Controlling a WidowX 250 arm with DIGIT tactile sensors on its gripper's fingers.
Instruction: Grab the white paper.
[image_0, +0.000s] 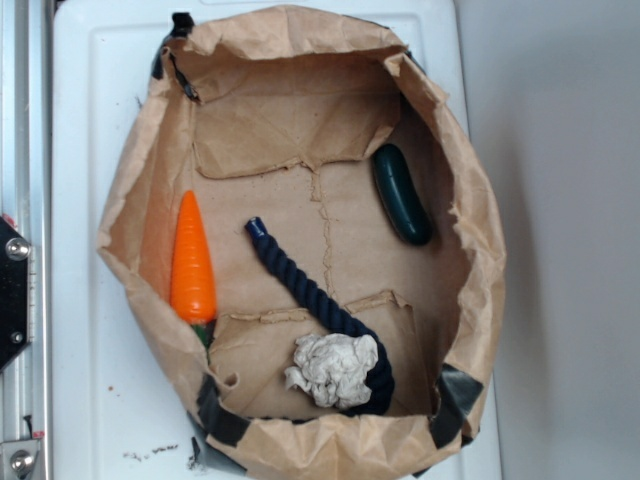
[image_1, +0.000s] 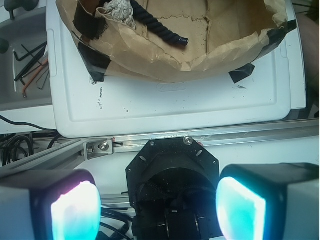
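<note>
The white paper (image_0: 333, 368) is a crumpled off-white ball lying inside the brown paper bag (image_0: 130, 200), at its lower edge, against the curl of a dark blue rope (image_0: 310, 295). In the wrist view the white paper (image_1: 119, 10) shows only partly at the top edge, inside the bag (image_1: 165, 65). My gripper (image_1: 157, 210) is open, with its two glowing pads (image_1: 75, 210) wide apart and nothing between them. It hangs outside the bag, over the robot's black base, well away from the paper. The exterior view does not show the gripper.
An orange carrot (image_0: 192, 260) lies at the bag's left and a dark green cucumber (image_0: 402, 195) at its upper right. The bag rests on a white board (image_1: 175, 105). An aluminium rail (image_1: 225, 135) runs along the board's edge, with hex keys (image_1: 30, 65) beside it.
</note>
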